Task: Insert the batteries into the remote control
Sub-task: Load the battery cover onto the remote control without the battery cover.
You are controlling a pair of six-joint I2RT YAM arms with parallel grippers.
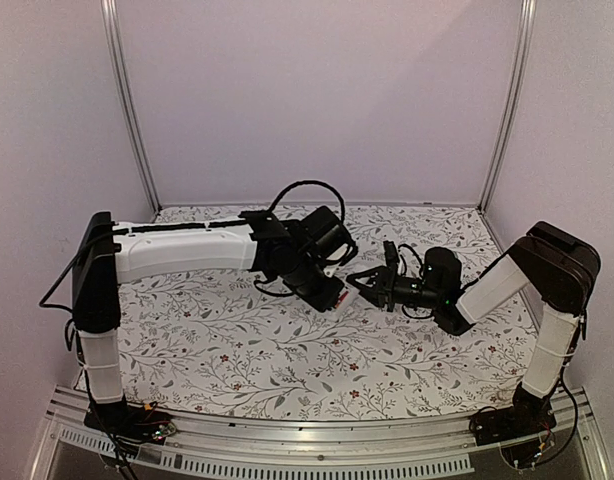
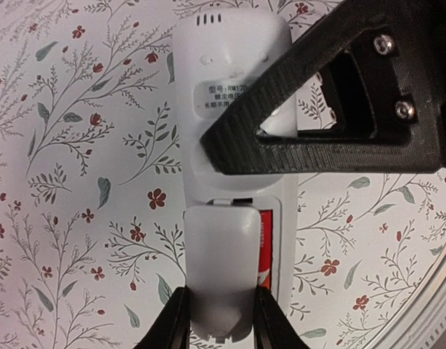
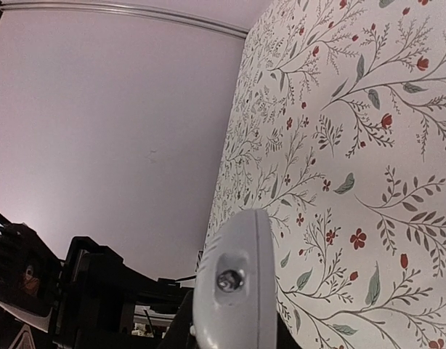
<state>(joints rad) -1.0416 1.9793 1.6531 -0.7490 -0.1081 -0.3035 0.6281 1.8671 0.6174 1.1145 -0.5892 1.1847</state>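
The white remote control [image 2: 230, 73] is held back side up above the floral cloth. My right gripper [image 3: 234, 331] is shut on it; the remote's end with its small emitter [image 3: 234, 280] fills the gap, and one black right finger [image 2: 317, 109] crosses the remote's back. My left gripper [image 2: 221, 309] is shut on a white battery cover [image 2: 223, 262], held over the open compartment. The red battery [image 2: 265, 247] shows in the compartment beside the cover. The black battery is hidden. In the top view the left gripper [image 1: 329, 290] and right gripper [image 1: 365, 283] meet at mid-table.
The floral cloth [image 1: 237, 340] covers the table. Plain walls stand at the back and sides, with metal posts [image 1: 127, 100]. A metal rail [image 1: 317, 440] runs along the near edge. The left arm's dark parts [image 3: 85, 291] show close beside the right gripper.
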